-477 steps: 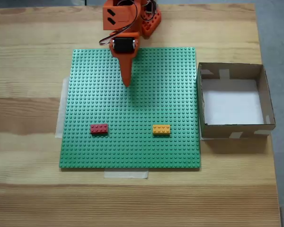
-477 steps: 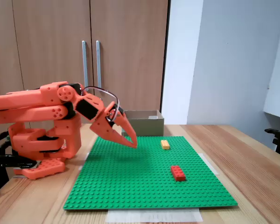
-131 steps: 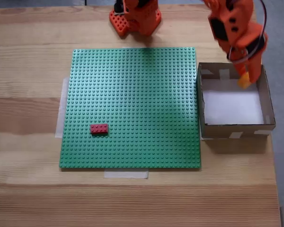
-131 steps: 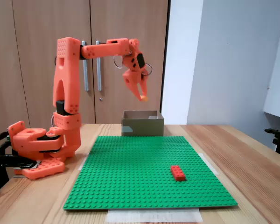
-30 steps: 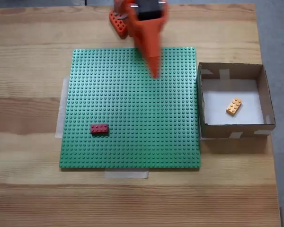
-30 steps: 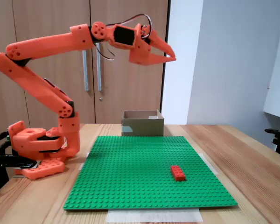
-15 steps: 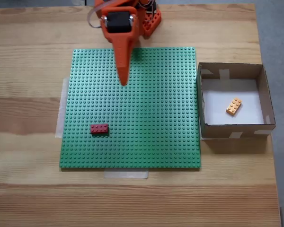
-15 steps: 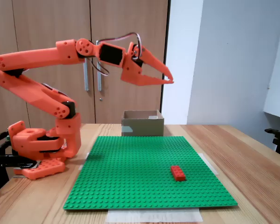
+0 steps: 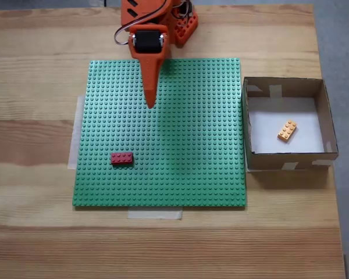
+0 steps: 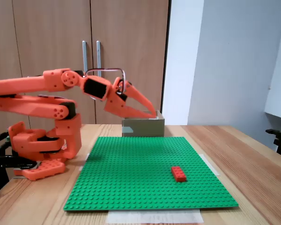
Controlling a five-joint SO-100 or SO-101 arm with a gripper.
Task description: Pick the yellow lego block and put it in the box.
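1. Yellow lego block: lies tilted on the white floor of the box, clear of all walls.
2. Claw: empty, jaws narrow, above the green baseplate, well apart from the red brick.

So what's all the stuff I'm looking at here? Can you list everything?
yellow lego block: one, yellow-orange, lying at an angle on the white bottom of the box
box: one, brown cardboard, on the table right of the baseplate in the top-down fixed view
red brick: one, red, on the baseplate's lower left
baseplate: one, green, studded, taped to the table
table: one, pale wood
cupboard doors: two, brown, behind the arm
arm: one, orange, reaching out over the baseplate
gripper: one, orange, empty, above the baseplate
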